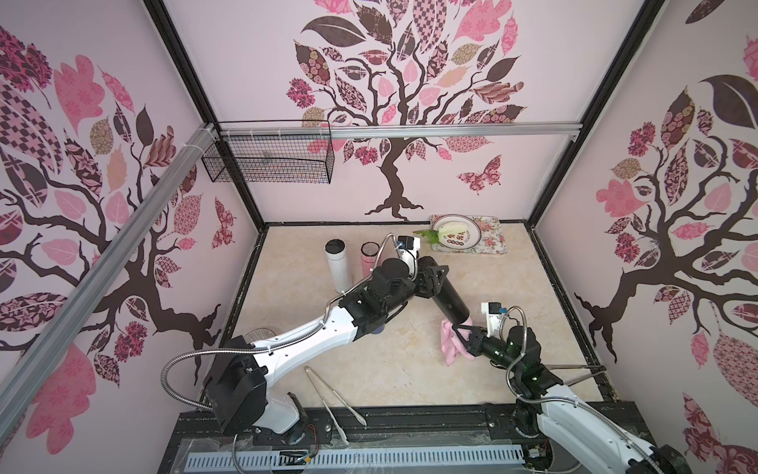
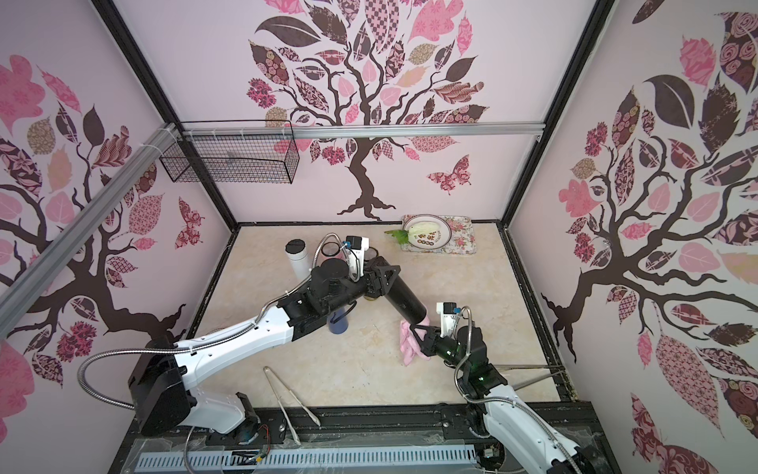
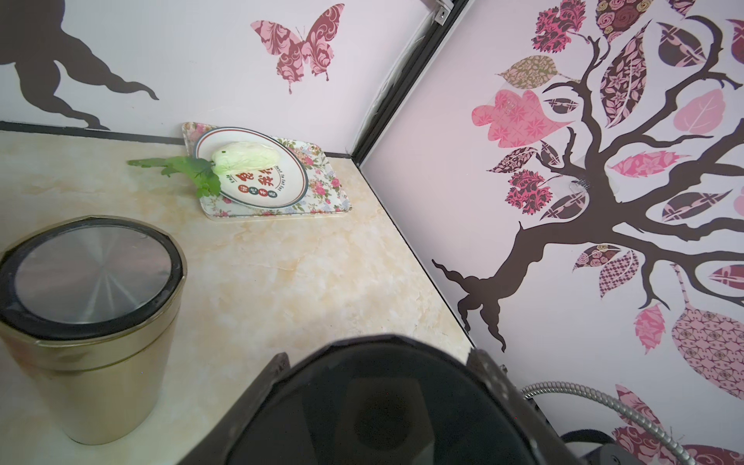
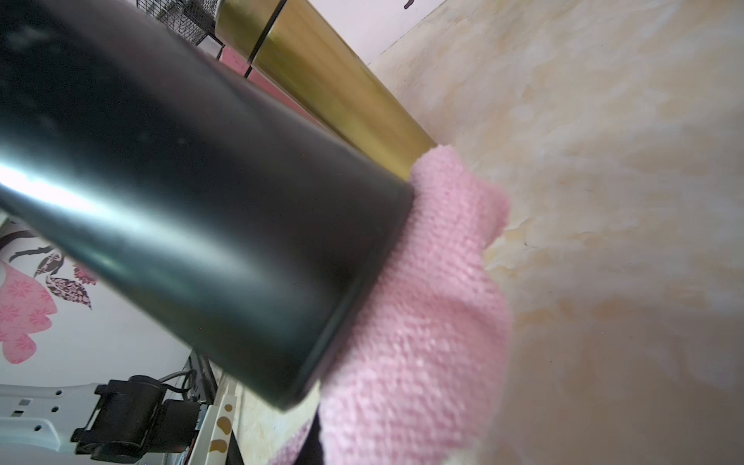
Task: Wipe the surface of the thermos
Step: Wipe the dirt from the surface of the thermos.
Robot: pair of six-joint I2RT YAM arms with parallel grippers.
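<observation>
Right gripper [image 1: 461, 329] is clamping pink cloth [image 1: 450, 349] against black thermos [image 1: 451, 303] base. Left gripper [image 1: 434, 274] is gripping its top, holding it tilted over table [image 1: 369, 361]. Thermos axis is running 11-to-5 o'clock, body at 11 from right gripper.

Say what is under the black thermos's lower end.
A pink cloth, pinched in the right claw, lies against the black thermos at its base rim. The base face itself is covered by the cloth, so it cannot be seen.

surface: marbled tabletop [image 1: 369, 369] | standing: white thermos [image 1: 337, 266], pink thermos [image 1: 368, 266], gold thermos [image 3: 92, 362] | lying: floral tray [image 1: 494, 238], tongs [image 1: 328, 398]
</observation>
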